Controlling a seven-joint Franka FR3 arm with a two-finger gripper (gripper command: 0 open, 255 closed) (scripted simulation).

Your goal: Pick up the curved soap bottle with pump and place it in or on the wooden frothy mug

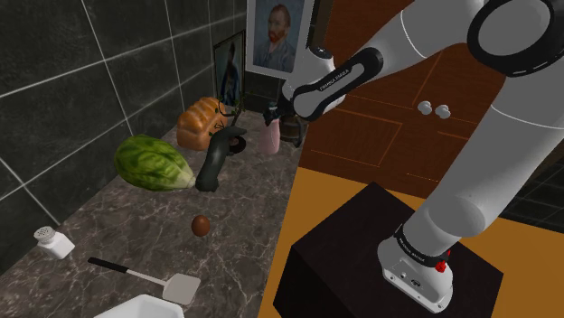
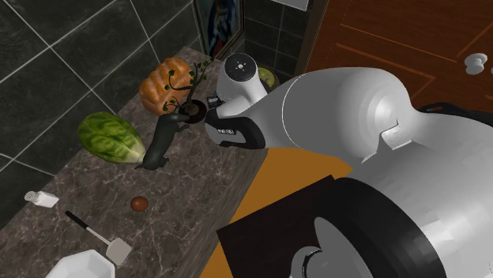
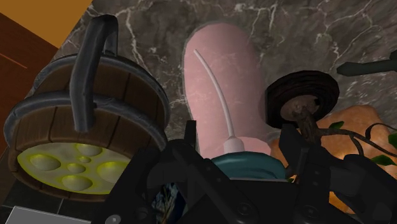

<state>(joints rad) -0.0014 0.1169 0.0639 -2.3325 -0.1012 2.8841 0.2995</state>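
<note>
A pink curved soap bottle (image 3: 219, 83) with a teal pump top stands on the marble counter (image 3: 273, 32). My gripper (image 3: 240, 139) is over it, and the black fingers (image 3: 191, 137) are open on either side of the bottle's top, not yet shut on it. Right beside the bottle stands the wooden mug (image 3: 60, 121) with dark hoops, a dark handle and yellow froth inside. In the shoulder view the bottle (image 1: 271, 137) and mug (image 1: 290, 129) sit at the counter's far end under my gripper (image 1: 271, 116). The mug's froth (image 2: 267, 77) peeks past the arm in the second exterior view.
A small potted plant (image 3: 302, 95) stands close on the bottle's other side, with a bread loaf (image 1: 199, 122) behind. Along the counter lie a dark green figure (image 1: 213, 163), a lettuce (image 1: 152, 163), a brown ball (image 1: 201, 225), a shaker (image 1: 54, 240) and a spatula (image 1: 149, 278).
</note>
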